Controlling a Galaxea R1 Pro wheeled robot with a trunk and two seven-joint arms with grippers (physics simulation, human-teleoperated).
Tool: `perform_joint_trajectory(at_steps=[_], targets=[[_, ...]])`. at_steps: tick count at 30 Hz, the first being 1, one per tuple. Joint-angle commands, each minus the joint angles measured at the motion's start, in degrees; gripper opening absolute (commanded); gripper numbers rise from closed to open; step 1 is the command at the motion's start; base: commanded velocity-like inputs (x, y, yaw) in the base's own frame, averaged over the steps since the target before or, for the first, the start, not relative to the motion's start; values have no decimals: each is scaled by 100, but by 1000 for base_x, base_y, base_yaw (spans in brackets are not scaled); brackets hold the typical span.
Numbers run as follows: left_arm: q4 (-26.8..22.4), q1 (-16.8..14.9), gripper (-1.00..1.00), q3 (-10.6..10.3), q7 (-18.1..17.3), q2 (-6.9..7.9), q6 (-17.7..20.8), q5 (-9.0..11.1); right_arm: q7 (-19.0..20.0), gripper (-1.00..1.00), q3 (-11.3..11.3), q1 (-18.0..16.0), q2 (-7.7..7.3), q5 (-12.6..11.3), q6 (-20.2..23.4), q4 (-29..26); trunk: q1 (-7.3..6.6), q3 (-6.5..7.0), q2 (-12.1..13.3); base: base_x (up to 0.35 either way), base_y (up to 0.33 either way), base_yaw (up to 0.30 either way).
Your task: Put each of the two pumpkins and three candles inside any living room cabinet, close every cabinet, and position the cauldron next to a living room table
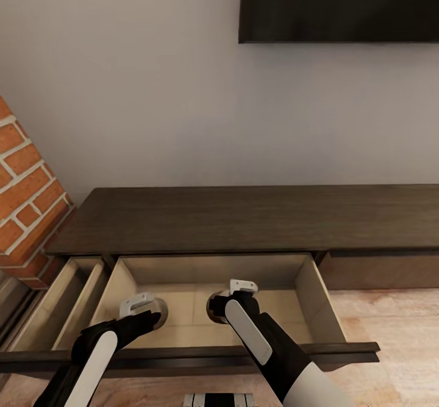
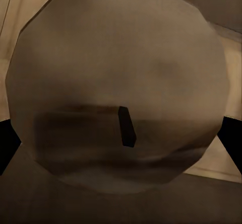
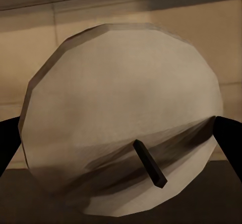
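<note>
- Head view: both arms reach over the cabinet's (image 1: 244, 218) open drawer (image 1: 183, 309); the left claw (image 1: 146, 309) and right claw (image 1: 222, 303) each carry a candle above its pale floor.
- Left wrist view: candle (image 2: 116, 83) clamped between the fingers, wick end facing the camera, drawer beneath.
- Right wrist view: second candle (image 3: 121, 113) gripped likewise, drawer floor beyond it.

My arms hide most of both candles (image 1: 160, 313) (image 1: 214, 307) from my head. The cabinet (image 1: 244, 218) runs off right; the black screen (image 1: 338, 5) is cropped above.
</note>
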Motion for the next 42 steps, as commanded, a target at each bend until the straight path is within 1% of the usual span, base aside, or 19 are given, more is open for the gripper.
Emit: perform_joint_trajectory(at_steps=[1, 2, 6, 10, 13, 16, 19, 23, 28, 32, 38, 39, 42], targets=[[-7, -4, -100, -11, 59, 6, 5, 61, -50, -100, 8, -6, 0, -36, 9, -6, 1, -27, -4, 0, 0, 0], [-7, -4, -100, -11, 59, 6, 5, 61, -50, -100, 8, -6, 0, -37, 7, -6, 4, -50, -5, 0, 0, 0], [-7, -4, -100, -11, 59, 4, 6, 61, -50, -100, 8, -6, 0, -37, 5, -6, 4, -50, -5, 0, 0, 0], [-7, -4, -100, -11, 59, 5, 6, 61, -50, -100, 8, -6, 0, -38, 5, -6, 14, -138, -11, 0, 0, 0], [-7, -4, -100, -11, 59, 5, 6, 61, -50, -100, 8, -6, 0, -38, 5, -6, 14, -138, -11, 0, 0, 0], [-7, -4, -100, -11, 59, 3, 6, 61, -50, -100, 8, -6, 0, -38, 5, -6, 22, -205, -15, 0, 0, 0], [-7, -4, -100, -11, 59, 5, 6, 61, -50, -100, 8, -6, 0, -37, 5, -6, 22, -205, -15, 0, 0, 0], [-7, -4, -100, -11, 59, 4, 6, 61, -50, -100, 8, -6, 0, -38, 5, -6, 32, -293, -20, 0, 0, 0], [-7, -4, -100, -11, 59, 5, 6, 61, -50, -100, 8, -6, 0, -33, 5, -6, 32, -293, -20, 0, 0, 0], [-7, -4, -100, -11, 59, 5, 6, 61, -50, -100, 8, -6, 0, -37, 5, -6, 42, -382, -25, 0, 0, 0], [-7, -4, -100, -11, 59, 3, -1, 61, -50, -100, 8, -6, 0, -36, 5, -6, 42, -382, -25, 0, 0, 0], [-7, -4, -100, -11, 59, 1, -2, 61, -50, 100, 8, -6, 0, -36, 5, -6, 42, -382, -25, 0, 0, 0], [-7, -4, -100, -11, 59, 2, -3, 61, -50, 100, 8, -6, 0, -36, 6, -6, 42, -382, -25, 0, 0, 0]])
